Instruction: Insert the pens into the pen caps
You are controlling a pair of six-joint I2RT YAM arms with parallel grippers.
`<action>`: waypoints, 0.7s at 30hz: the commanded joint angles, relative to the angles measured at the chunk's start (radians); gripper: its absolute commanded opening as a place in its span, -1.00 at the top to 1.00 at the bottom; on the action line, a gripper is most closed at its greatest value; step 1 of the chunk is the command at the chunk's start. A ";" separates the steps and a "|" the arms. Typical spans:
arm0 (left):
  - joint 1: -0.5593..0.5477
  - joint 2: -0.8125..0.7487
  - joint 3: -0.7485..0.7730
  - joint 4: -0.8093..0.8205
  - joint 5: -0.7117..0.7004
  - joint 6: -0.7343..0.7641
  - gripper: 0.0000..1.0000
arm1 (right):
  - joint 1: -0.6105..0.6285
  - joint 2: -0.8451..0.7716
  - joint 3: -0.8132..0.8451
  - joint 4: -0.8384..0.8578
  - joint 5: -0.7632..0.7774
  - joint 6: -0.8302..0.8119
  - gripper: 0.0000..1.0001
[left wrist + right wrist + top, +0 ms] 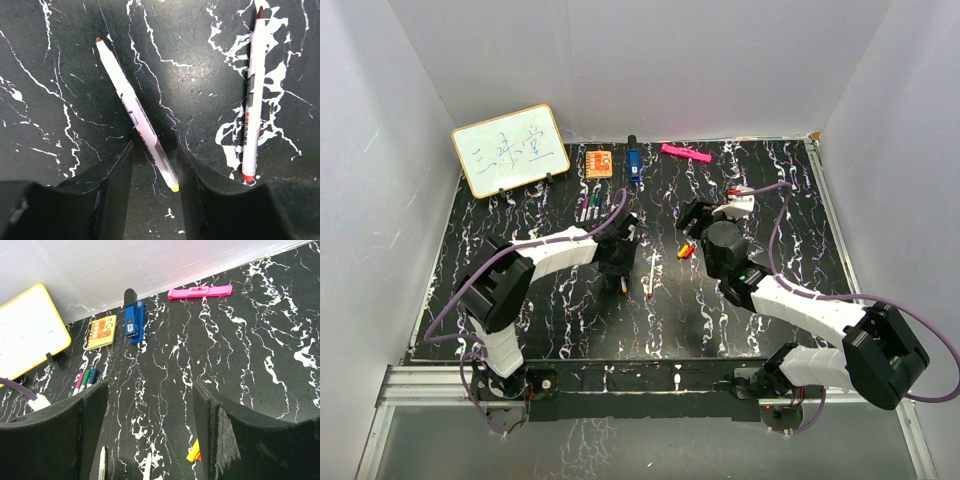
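Observation:
A white pen (135,107) with a yellow end lies on the black marbled table, its lower part between the open fingers of my left gripper (155,150); the fingers do not touch it. A second white pen (252,100) with a red end lies to its right, also in the top view (648,275). My left gripper (620,270) hangs low over the first pen. A yellow cap (193,452) and a red cap under it lie by my right gripper's right finger (210,420), and show in the top view (686,250). My right gripper (150,385) is open and empty.
Three capped pens (85,380) in purple, green and blue lie at the back left (590,208). Behind them are an orange spiral notebook (599,162), a blue and black stapler (633,163), a flat pink bar (686,153) and a small whiteboard (510,150).

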 commanded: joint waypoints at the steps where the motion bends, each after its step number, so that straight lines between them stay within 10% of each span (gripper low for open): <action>1: -0.010 0.005 0.033 -0.045 -0.035 -0.012 0.23 | -0.003 -0.042 -0.014 0.046 -0.011 0.003 -0.32; 21: -0.010 0.159 0.124 -0.230 -0.127 0.082 0.56 | -0.002 -0.075 -0.023 0.014 -0.006 0.029 -0.30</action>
